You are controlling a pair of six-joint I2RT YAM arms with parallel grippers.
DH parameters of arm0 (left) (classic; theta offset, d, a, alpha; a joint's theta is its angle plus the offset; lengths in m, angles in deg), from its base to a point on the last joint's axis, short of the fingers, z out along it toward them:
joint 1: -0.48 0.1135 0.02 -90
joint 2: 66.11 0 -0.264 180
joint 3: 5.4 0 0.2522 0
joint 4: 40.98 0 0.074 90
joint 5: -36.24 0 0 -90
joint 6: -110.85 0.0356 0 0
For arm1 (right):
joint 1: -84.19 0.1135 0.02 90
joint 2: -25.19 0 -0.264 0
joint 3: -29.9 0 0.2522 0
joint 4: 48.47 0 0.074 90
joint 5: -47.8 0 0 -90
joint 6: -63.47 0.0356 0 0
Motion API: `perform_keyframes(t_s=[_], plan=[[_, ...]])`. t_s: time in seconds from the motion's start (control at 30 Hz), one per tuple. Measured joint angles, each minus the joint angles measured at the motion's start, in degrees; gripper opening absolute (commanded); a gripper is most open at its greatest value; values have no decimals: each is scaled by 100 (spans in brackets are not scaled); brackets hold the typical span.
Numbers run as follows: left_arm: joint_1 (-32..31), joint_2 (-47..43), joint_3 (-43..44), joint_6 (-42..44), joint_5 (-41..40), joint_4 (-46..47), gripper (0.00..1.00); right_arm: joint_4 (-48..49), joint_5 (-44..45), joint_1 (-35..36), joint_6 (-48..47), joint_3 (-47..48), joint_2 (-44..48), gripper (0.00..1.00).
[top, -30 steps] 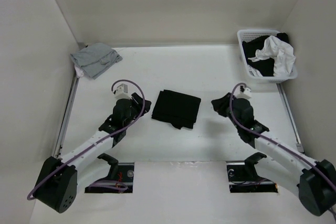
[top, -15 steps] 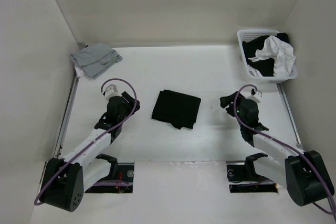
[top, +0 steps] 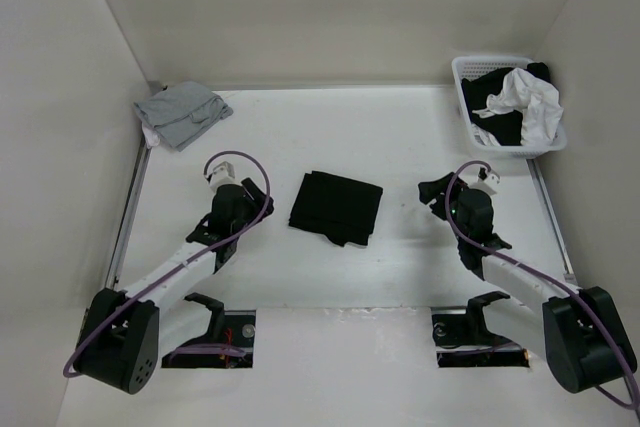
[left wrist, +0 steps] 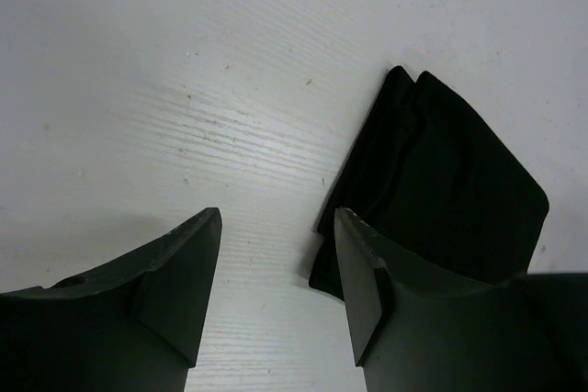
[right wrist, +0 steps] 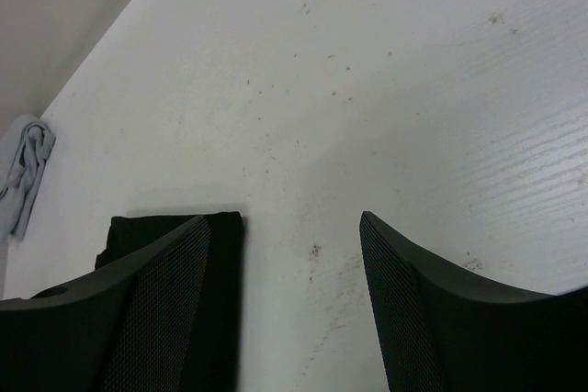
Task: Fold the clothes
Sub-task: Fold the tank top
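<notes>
The clothes (top: pixel 336 207), one plain black garment, lie folded into a small rectangle in the middle of the table. My left gripper (top: pixel 250 203) hovers just left of it, open and empty. In the left wrist view the left gripper (left wrist: pixel 277 218) frames bare table, and the clothes (left wrist: pixel 441 190) lie ahead to the right, partly behind the right finger. My right gripper (top: pixel 436 195) sits to the right of the garment, open wide with nothing held. Between the jaws of the right gripper (right wrist: pixel 285 219) is bare table, with an edge of the clothes (right wrist: pixel 228 273) beside the left finger.
A light grey garment (top: pixel 180 112) lies folded at the back left corner, also seen as the grey garment (right wrist: pixel 26 176) in the right wrist view. A white basket (top: pixel 465 82) at the back right holds a white cloth (top: pixel 525 97) and dark clothes. Walls enclose the table.
The right gripper drew back to the right, away from the garment, and its jaws opened wide. The left arm swung left, then eased back toward the garment. The garment stayed put.
</notes>
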Motion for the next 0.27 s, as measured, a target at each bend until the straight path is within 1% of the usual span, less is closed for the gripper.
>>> perform_keyframes(t_s=[0.2,0.27], plan=[[-85,90,66,74,9,11,50,4,-11,0,0,0,0,71],[-155,151,101,116,11,17,53,4,-11,0,0,0,2,71]])
